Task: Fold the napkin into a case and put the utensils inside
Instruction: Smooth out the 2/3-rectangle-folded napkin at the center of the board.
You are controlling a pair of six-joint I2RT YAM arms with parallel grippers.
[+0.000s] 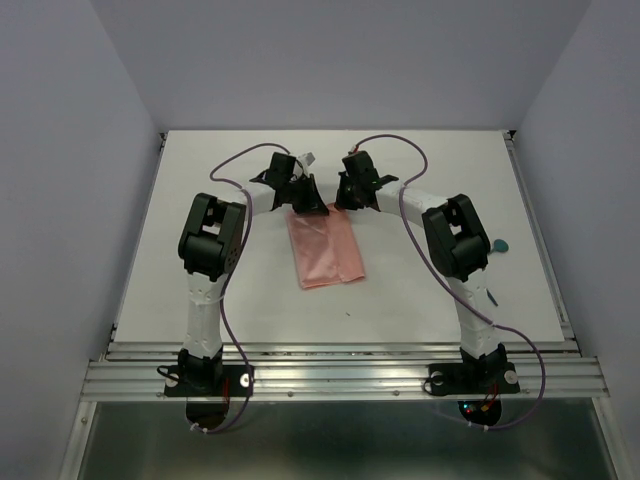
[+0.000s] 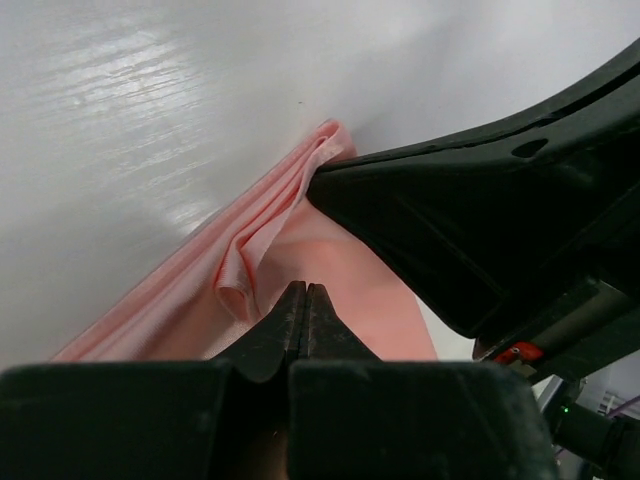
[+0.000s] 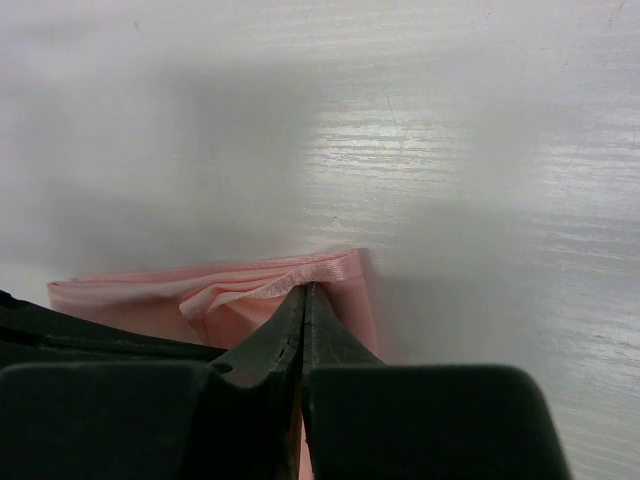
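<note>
— Black fingertips fill the bottom of both wrist views. What are they doing?

— Both pairs are pressed together on the napkin [image 2: 250,240]. The left gripper [image 2: 305,292] has its jaws closed on the pink cloth, and a small pucker curls up just beside the tips. The right gripper [image 3: 303,290] has its jaws closed too, nipping the hemmed far edge close to a corner.

— And where does the napkin sit?

— From above it lies around the middle of the table [image 1: 160,285], folded into a slightly tilted rectangle. The wrist views show several layers stacked along its far edge. The two grippers meet at that edge, near one another, the left toward the middle and the right toward the far-right corner. The near part of the cloth lies flat on the tabletop.

— What about the utensils?

— The utensils [image 1: 500,246] are out on the table to the right, well apart from the napkin. One teal piece with a rounded end shows just past the right arm's elbow. It is probably the spoon, though it is too small to be sure. A thinner teal sliver lies nearer, beside the same arm.

— Anything else out there?

— Purple cables [image 1: 388,137] loop from the wrists back along both arms. An aluminium rail [image 1: 340,375] runs along the near edge and carries the two bases.
</note>
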